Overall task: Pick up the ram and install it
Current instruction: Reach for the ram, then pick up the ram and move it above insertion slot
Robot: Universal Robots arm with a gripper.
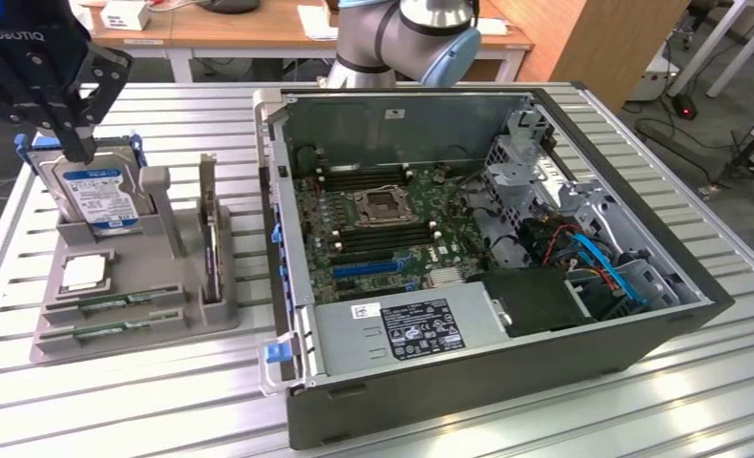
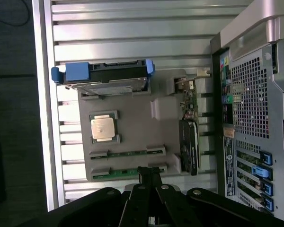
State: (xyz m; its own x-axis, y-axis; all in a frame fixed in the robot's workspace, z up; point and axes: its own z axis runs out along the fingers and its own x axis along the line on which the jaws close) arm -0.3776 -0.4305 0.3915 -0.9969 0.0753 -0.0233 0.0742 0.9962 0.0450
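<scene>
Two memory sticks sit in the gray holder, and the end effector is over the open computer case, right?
No. The end effector is over the hard drive standing in the holder, to the exterior view's left of the computer case; the exterior view shows it. The two memory sticks do sit in the gray holder.

Below my matt black pincer (image 2: pixel 149 171), the ram (image 2: pixel 128 153) is green circuit board in a dull grey plastic tray (image 2: pixel 132 118); the table (image 2: pixel 132 33) is ribbed bare metal.
</scene>
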